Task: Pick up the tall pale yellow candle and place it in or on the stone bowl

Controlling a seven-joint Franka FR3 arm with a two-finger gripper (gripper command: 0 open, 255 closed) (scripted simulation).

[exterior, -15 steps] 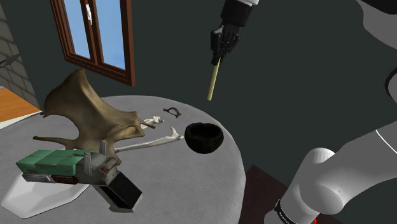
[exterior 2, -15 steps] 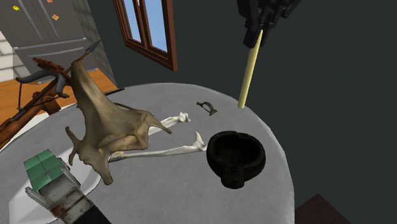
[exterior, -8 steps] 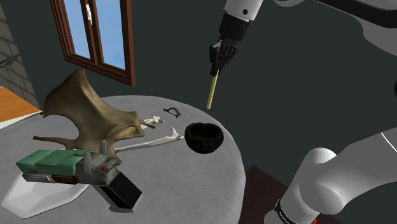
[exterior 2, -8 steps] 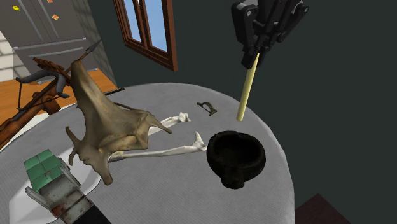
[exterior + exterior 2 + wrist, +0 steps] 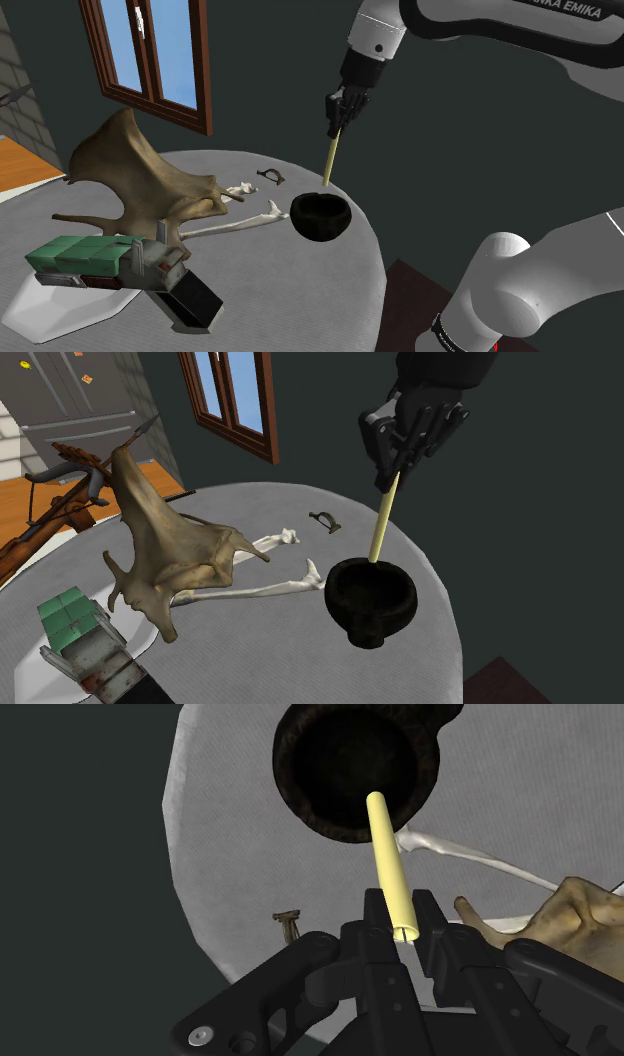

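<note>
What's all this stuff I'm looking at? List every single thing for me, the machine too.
candle: one, pale yellow, clasped in the gripper, lower end over the bowl
bowl: one, dark, near the table's edge
table: one, grey, round
antler: one, tan, large, mid-table
long bones: two, white, between antler and bowl
hook: one, small, dark, far side of the table
block: one, green-topped, on the tray
tray: one, white, at the table's near edge
box: one, black, beside the block
window: one, brown-framed, on the wall behind
arm: one, white, dark joints
gripper: one, black, shut on the candle
</note>
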